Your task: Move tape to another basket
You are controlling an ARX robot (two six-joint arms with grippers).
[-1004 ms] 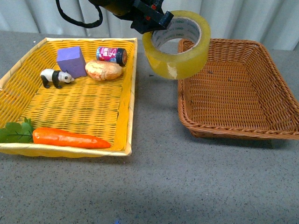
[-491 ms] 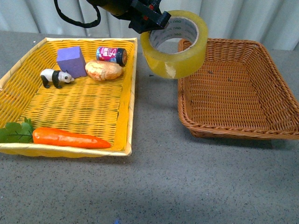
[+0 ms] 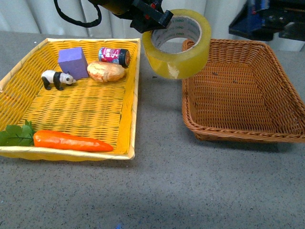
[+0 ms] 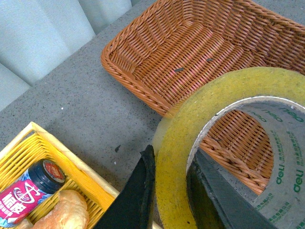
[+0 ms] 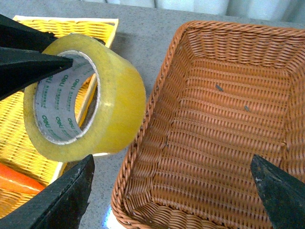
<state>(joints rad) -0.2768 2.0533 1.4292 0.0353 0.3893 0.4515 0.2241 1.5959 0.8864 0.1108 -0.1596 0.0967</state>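
My left gripper (image 3: 157, 21) is shut on the tape (image 3: 177, 45), a wide yellowish roll with a white printed core. It holds the roll in the air above the strip of table between the two baskets, at the far-left rim of the brown wicker basket (image 3: 286, 136). In the left wrist view one finger is outside the tape (image 4: 228, 129) wall and one inside the ring, at my left gripper (image 4: 170, 193). My right gripper (image 5: 176, 191) is open and hovers above the brown basket (image 5: 143, 143), beside the tape (image 5: 109, 105). Its dark body shows at the top right of the front view.
The yellow tray basket (image 3: 129, 121) on the left holds a carrot (image 3: 71, 141), a panda figure (image 3: 57, 78), a purple block (image 3: 72, 62), a bread roll (image 3: 106, 71) and a small can (image 3: 114, 55). The brown basket holds nothing. Grey table lies in front.
The tape has stayed in place in my left gripper. My right arm has come into the front view at the top right.
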